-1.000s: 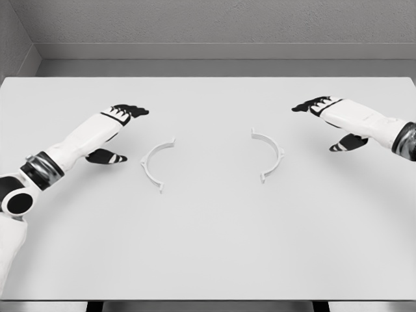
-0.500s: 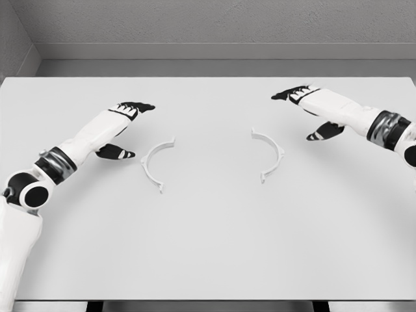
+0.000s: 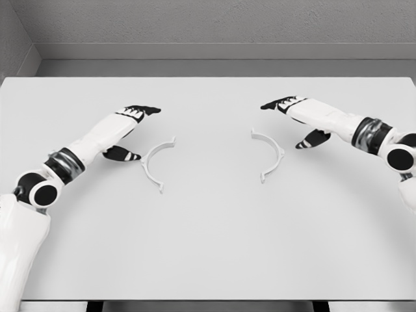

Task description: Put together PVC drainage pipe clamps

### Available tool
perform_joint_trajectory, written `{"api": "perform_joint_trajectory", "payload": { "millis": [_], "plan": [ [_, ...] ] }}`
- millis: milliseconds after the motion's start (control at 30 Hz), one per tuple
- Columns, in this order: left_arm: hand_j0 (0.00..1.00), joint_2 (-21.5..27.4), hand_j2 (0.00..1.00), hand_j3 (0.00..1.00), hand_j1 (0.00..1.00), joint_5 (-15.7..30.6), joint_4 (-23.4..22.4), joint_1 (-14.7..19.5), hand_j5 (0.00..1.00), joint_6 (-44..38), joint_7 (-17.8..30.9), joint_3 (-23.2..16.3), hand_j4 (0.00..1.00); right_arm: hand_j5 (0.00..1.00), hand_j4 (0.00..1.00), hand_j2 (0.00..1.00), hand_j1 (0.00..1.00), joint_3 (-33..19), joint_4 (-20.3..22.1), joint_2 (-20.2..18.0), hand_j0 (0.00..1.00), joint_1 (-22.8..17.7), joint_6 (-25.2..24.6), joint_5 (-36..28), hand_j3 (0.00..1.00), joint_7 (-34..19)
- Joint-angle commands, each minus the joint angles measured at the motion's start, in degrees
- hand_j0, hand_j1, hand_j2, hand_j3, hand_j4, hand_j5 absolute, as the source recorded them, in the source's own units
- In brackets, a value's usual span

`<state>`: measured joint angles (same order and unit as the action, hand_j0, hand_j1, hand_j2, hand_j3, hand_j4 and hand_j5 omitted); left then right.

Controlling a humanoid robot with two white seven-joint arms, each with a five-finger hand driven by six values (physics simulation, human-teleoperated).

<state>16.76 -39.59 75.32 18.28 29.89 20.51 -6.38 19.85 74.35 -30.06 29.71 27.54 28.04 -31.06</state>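
my left hand (image 3: 127,130): above the table, just left of the left clamp half; fingers spread, thumb splayed low, gripping nothing
my right hand (image 3: 296,119): above the table, just right of the right clamp half; fingers extended, thumb dropped, gripping nothing
hands count: 2, both mine, both relaxed and released
my arms: 2, white; left enters from lower left, right enters from the right edge
clamp halves count: 2, both white semicircular arcs with small end tabs
left clamp half (image 3: 155,165): flat on the table, left of centre, arc bulges left, open side faces right
right clamp half (image 3: 270,155): flat on the table, right of centre, arc bulges right, open side faces left
halves relation: open sides face each other, well apart, bare table between them, not joined
left hand vs left half: thumb tip near the arc's outer edge; can't tell if it touches
right hand vs right half: thumb near the arc's upper right, apart from it
table (image 3: 208,247): 1, plain white top, carries both halves
backdrop: grey wall (image 3: 214,23) behind the far table edge
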Motion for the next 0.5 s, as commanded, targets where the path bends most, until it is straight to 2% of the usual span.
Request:
{"api": "perform_joint_trajectory", "payload": {
  "millis": [0, 267, 467],
  "plan": [
    [1.0, -0.3, 1.0, 1.0, 1.0, 0.3, 0.1, 0.0, 1.0, 0.0, 0.0, -0.5, 1.0, 1.0, 1.0, 1.0, 1.0, 0.1, -0.6, 0.6, 1.0, 0.0, -0.1, 0.0, 1.0, 0.0],
    [1.0, -0.2, 1.0, 1.0, 1.0, 0.4, 1.0, -0.5, 1.0, 0.1, 0.0, -1.0, 1.0, 1.0, 1.0, 1.0, 1.0, 0.5, -4.4, 1.9, 1.0, 1.1, -0.1, 1.1, 1.0, 0.0],
    [1.0, 0.2, 1.0, 1.0, 1.0, 0.5, 4.4, -2.0, 1.0, 0.3, 0.0, -1.7, 1.0, 1.0, 1.0, 1.0, 1.0, 0.9, -6.3, 3.1, 1.0, 1.9, -0.1, 2.3, 1.0, 0.0]
  ]
}}
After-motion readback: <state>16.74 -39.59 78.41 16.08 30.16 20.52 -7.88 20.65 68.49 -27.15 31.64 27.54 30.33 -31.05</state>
